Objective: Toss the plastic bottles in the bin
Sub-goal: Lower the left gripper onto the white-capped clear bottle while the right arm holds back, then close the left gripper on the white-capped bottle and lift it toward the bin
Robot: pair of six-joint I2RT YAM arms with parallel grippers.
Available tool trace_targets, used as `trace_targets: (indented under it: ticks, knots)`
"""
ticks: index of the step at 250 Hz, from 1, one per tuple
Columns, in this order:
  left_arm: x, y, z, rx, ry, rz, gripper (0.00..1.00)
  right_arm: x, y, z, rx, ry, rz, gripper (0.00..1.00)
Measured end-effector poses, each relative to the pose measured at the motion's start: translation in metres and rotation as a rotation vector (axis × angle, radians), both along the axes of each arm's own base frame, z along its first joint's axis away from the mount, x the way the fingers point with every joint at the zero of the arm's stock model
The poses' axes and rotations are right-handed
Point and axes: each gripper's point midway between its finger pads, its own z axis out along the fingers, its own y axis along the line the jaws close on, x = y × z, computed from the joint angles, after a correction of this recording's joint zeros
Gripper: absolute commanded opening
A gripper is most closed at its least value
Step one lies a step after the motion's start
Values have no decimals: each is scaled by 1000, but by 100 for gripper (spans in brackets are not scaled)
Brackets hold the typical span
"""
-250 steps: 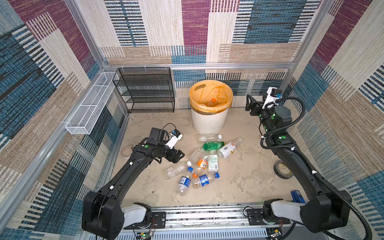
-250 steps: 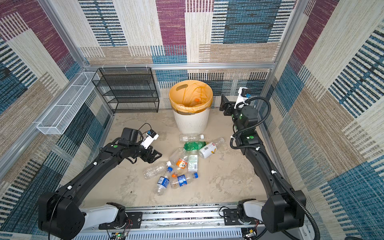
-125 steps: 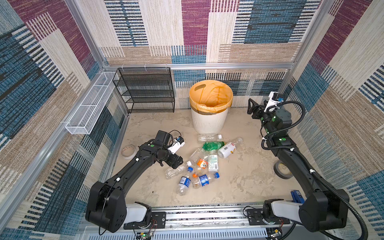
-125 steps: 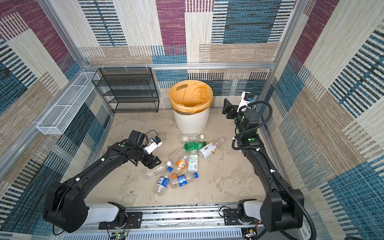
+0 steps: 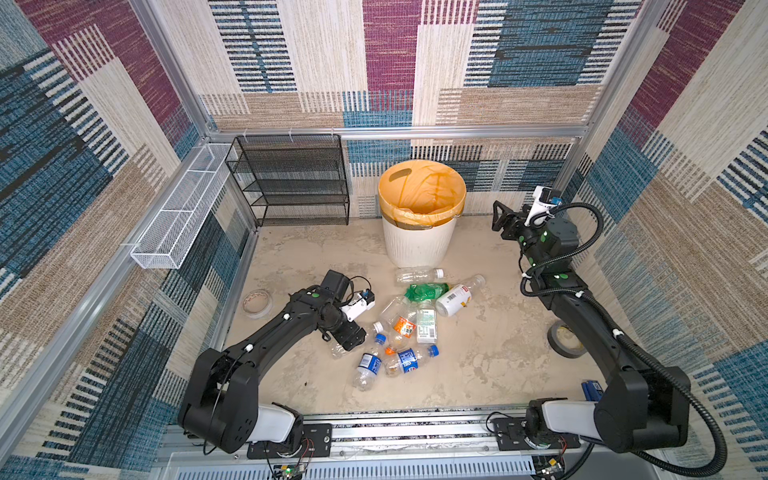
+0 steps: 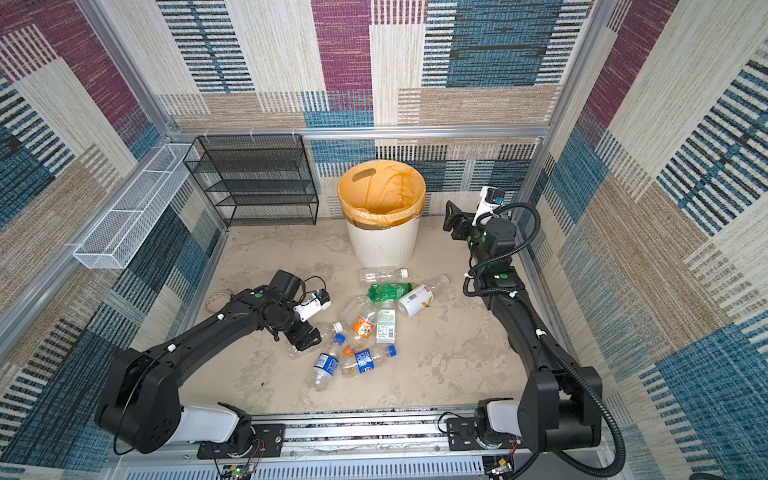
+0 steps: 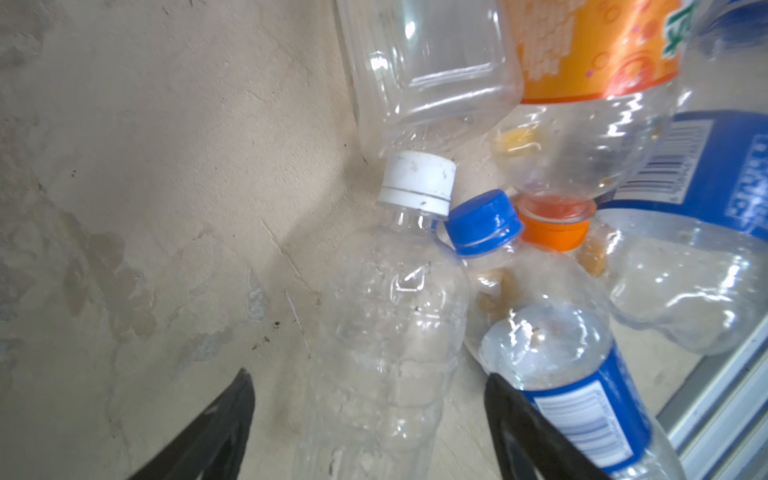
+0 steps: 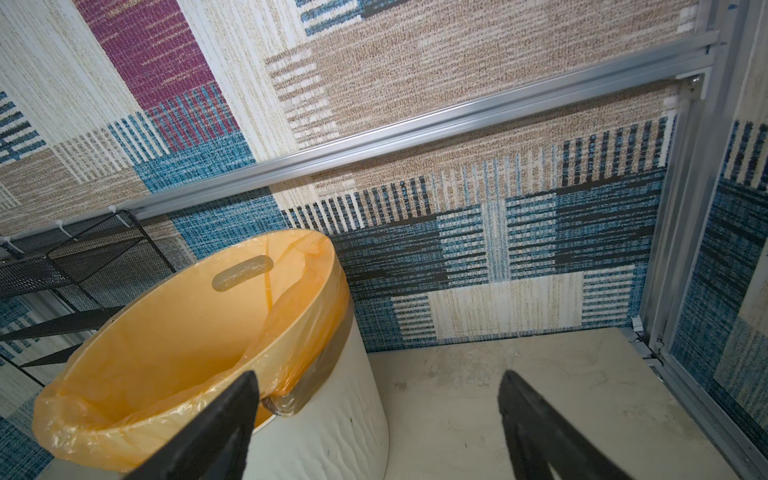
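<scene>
Clear bottle (image 7: 395,299) between spread left end effector (image 7: 368,374) jaws; right end effector (image 8: 380,374) spread, empty

You are looking at clear, glossy plastic bottles (image 5: 402,326) catching the light on a rough, matt, blotchy floor (image 5: 490,361). At twelve o'clock from them the bin (image 5: 417,245) is showing matt ribbed white plastic under a shiny, crinkled orange film liner (image 5: 432,183). At eleven o'clock the rack (image 5: 291,183) is showing black metal mesh; woven cloth is covering the walls (image 5: 390,50).
</scene>
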Motion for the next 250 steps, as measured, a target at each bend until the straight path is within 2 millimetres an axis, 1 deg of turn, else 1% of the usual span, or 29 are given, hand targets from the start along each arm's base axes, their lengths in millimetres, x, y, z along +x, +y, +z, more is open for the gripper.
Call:
trace_targets:
  ticks: [28, 52, 89, 136, 150, 209, 228, 250]
  knots:
    - [0, 2, -13, 37, 29, -2, 82, 0, -1, -7, 2, 14, 2, 90]
    - [2, 2, -19, 50, 47, -3, 79, 0, -1, -11, 6, 20, 0, 90]
    - [9, 3, -24, 72, 48, 0, 74, 0, -2, -13, 11, 22, 0, 90]
    - [10, 3, -29, 79, 57, -5, 71, 0, -3, -18, 21, 31, -2, 90]
    - [10, 2, -31, 81, 60, -11, 68, 0, -3, -19, 28, 29, -3, 90]
    - [13, 2, -26, 79, 44, -12, 59, -1, -4, -24, 31, 39, -5, 90]
    - [14, 1, -19, 68, 25, -12, 57, 1, -3, -29, 34, 50, 2, 90]
    - [13, 1, -8, 51, -11, -12, 56, 5, -1, -39, 36, 80, 10, 90]
